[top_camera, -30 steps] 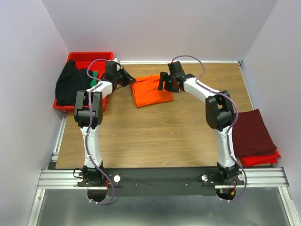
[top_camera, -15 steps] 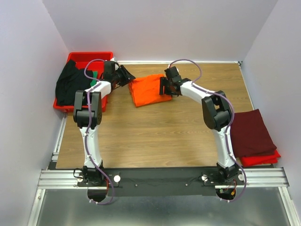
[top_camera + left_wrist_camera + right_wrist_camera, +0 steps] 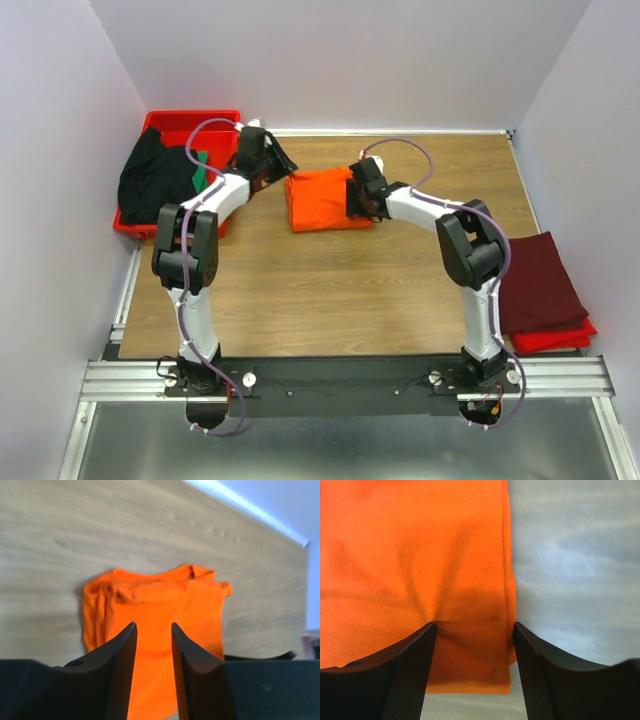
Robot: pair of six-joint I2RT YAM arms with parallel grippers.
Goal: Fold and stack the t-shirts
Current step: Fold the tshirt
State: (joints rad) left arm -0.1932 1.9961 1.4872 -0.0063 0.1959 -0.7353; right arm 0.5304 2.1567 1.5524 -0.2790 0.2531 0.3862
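Right end effector (image 3: 472,626) sits low on the orange shirt (image 3: 395,545), its fingers (image 3: 415,665) spread wide and straddling a strip of cloth along one edge. Creases fan out from one fingertip, but whether the tips pinch the cloth or only press on it cannot be told. That wrist view cuts the shirt off on two sides and shows only a blurred patch of table beside it. The left end effector (image 3: 151,626) hangs above the table (image 3: 330,290) with only a narrow gap between its fingers and nothing in it; orange cloth shows through the gap from below. From above, both sets of jaws are dark lumps at the shirt's opposite ends, too small to read. The orange shirt lies folded at the far middle of the table. One maroon shirt (image 3: 535,280) lies folded at the right edge on a red shirt (image 3: 555,338), of which only a rim shows. One black shirt (image 3: 150,175) lies in a heap in the one tray (image 3: 190,120) in the far left corner. Only a sliver of one green shirt (image 3: 203,172) peeks out beside it, partly behind the left arm. Five shirts can be counted, with two arms.
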